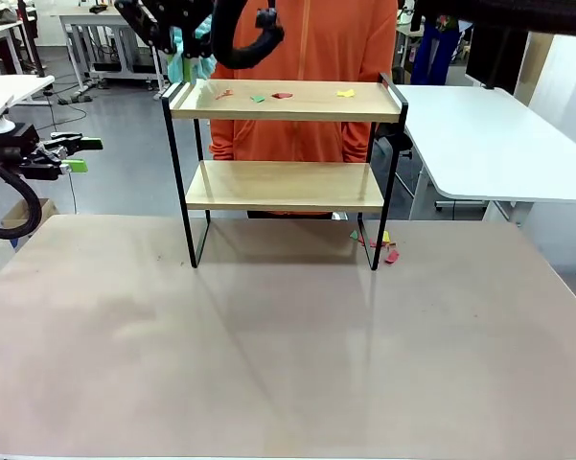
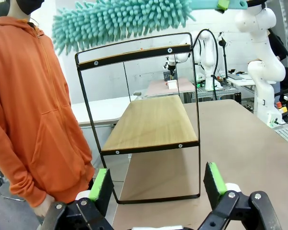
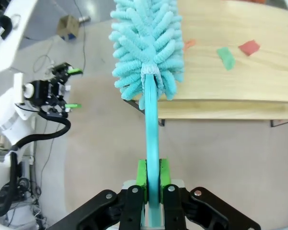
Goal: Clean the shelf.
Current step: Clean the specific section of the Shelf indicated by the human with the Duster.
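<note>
The shelf [image 1: 283, 187] stands at the table's far middle, and several paper scraps [image 1: 283, 96] in red, green and yellow lie on its top board. My right gripper [image 3: 152, 178] is shut on the handle of a teal fluffy duster [image 3: 148, 48]. The duster's head hangs over the left end of the top board [image 3: 239, 72], next to the scraps [image 3: 225, 56]. From the front, the duster [image 1: 190, 59] shows above the shelf's top left corner. My left gripper [image 1: 77, 153] is open and holds nothing, off the table's left side, facing the shelf [image 2: 151, 124].
A person in an orange hoodie [image 1: 302, 57] stands right behind the shelf. More scraps [image 1: 383, 244] lie on the table by the shelf's right front leg. A white table [image 1: 489, 134] stands at the back right. The brown tabletop [image 1: 288, 355] spreads wide in front.
</note>
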